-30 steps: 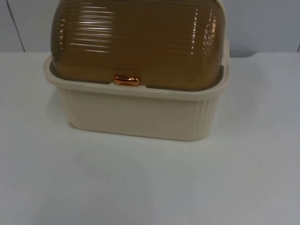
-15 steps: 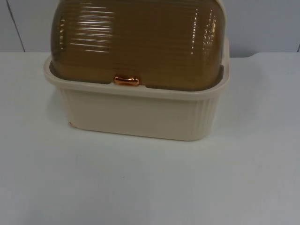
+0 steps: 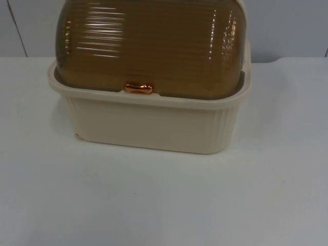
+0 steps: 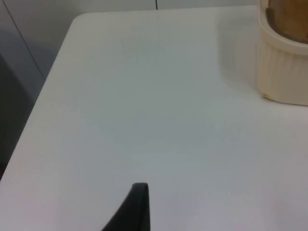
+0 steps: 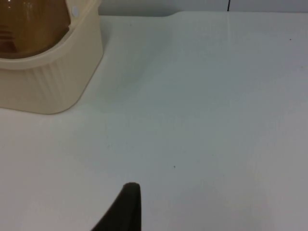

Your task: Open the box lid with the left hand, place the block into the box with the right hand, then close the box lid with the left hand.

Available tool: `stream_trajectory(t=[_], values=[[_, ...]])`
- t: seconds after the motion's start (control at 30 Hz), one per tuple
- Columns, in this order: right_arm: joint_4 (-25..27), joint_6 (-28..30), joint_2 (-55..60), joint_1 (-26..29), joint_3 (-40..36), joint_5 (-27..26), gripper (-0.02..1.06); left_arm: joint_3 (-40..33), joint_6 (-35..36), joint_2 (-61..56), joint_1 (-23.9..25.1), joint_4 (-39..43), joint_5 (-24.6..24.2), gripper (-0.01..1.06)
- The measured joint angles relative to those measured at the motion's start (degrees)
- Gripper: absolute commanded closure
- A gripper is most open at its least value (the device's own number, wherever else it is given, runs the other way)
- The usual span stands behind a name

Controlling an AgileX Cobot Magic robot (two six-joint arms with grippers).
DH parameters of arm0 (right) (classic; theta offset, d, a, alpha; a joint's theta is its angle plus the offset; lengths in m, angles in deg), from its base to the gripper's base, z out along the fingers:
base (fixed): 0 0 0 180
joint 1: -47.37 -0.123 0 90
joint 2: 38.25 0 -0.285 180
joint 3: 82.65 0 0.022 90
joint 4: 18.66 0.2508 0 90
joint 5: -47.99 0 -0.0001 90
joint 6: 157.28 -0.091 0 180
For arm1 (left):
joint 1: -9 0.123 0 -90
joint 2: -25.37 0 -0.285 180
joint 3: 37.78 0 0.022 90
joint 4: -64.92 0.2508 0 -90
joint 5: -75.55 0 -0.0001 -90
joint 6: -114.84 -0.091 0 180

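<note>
Left claw (image 4: 137, 209), right claw (image 5: 126, 208): grip state unclear; box (image 3: 154, 125) lid (image 3: 148, 46) shut.

The box (image 3: 148, 102) with its lid (image 3: 148, 46) down stands mid-table (image 3: 164, 205); bare surface apparently lies on both sides.

Box (image 3: 148, 123) lid (image 3: 148, 46): top cut off by the frame edge in top view, amber plastic too murky to see what's inside. Left wrist view catches just one corner of box, rest cut off; same in right wrist view. Left gripper (image 4: 137, 209) & right gripper (image 5: 126, 207): one black fingertip each, jaw state can't be told.
</note>
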Motion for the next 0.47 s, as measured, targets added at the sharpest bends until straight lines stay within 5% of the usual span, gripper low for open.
stream_trajectory(t=[0.47], values=[[0.1,0.0,0.0,0.0,0.0,0.0,0.00,0.0,0.0,0.0,0.0,0.2,0.0,0.00]])
